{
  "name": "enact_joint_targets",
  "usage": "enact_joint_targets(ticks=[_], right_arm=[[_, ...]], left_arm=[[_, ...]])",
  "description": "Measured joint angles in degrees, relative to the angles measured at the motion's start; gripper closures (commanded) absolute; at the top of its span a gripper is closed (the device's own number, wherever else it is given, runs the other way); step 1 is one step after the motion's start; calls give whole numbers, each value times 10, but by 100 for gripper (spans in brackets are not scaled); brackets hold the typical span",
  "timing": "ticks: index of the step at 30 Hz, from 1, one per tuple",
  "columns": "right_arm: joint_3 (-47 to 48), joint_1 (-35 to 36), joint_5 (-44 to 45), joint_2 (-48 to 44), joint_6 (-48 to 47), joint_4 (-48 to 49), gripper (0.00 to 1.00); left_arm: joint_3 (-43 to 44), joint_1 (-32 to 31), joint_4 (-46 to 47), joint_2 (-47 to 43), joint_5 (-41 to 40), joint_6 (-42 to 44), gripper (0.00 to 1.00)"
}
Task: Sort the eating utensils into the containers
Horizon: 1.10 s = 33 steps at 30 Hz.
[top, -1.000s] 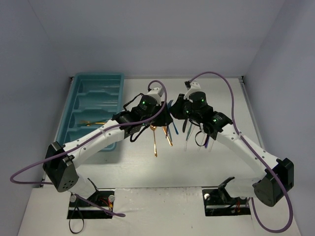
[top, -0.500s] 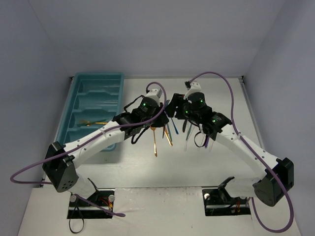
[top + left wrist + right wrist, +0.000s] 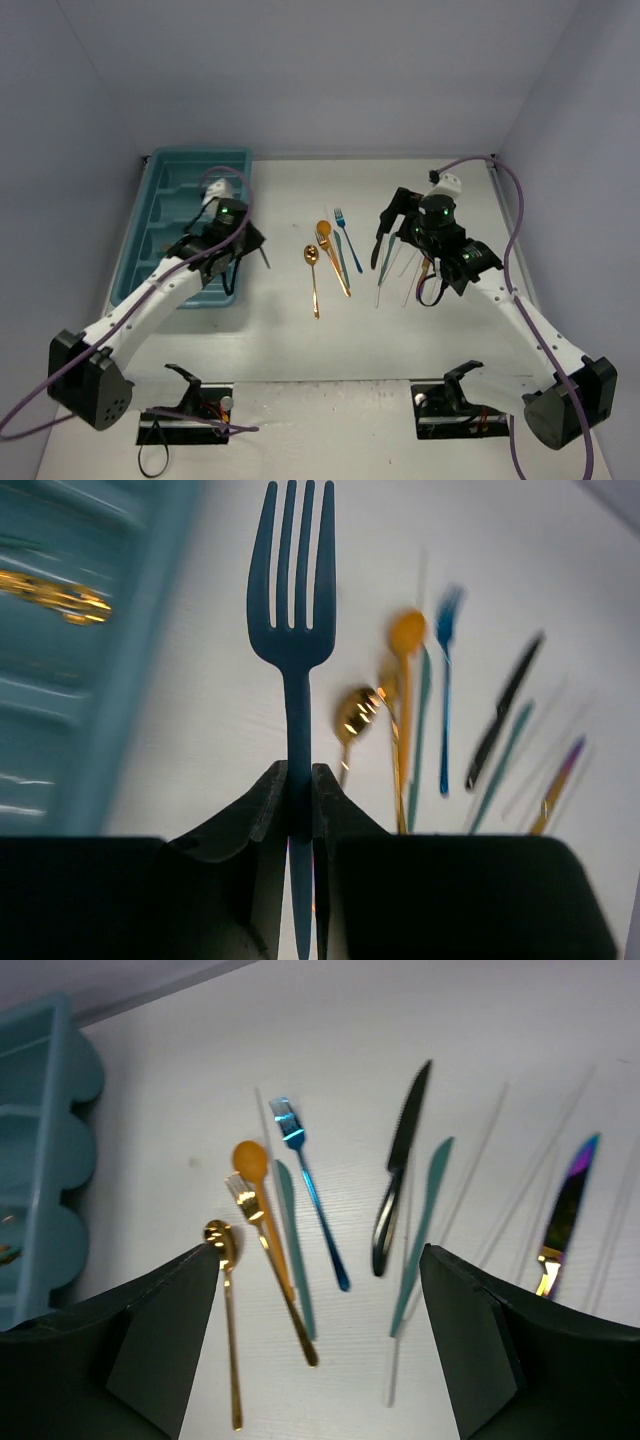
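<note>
While left fingers [image 3: 262,815] pinch its handle, slim dark-teal fork [image 3: 295,630], four tines, right fingers [image 3: 160,1330] spread wide.

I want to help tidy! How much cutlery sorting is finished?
Done: one gold piece shows in the tray. In hand: the left gripper is shut on a dark fork near the tray. Left: many pieces on the table, like the blue fork and black knife, under the open right gripper.

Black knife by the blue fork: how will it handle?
The black knife looks glossy, so probably slippery. Slim and flat on the table, it is likely hard to get under. Pushed, it should slide rather than roll.
</note>
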Motion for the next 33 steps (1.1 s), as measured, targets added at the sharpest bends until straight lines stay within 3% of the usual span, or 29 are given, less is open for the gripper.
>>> enact_joint_targets(ticks=[7,13,23,33], right_arm=[[-52,-22,7,-20,-2,-23,21],[-78,-23,6,-38,-8,-32,20],[-101,-28,2,-76,-16,-39,20],[-120,-31,-2,-82,-25,-53,19]], left_arm=[[-25,167,-32,-78,-46,-60,100],[-43,262,-33,-49,-66,-139,100],[-55,278,-22,61,-75,-297,94],[-72,279,-13,75,-98,-377,62]])
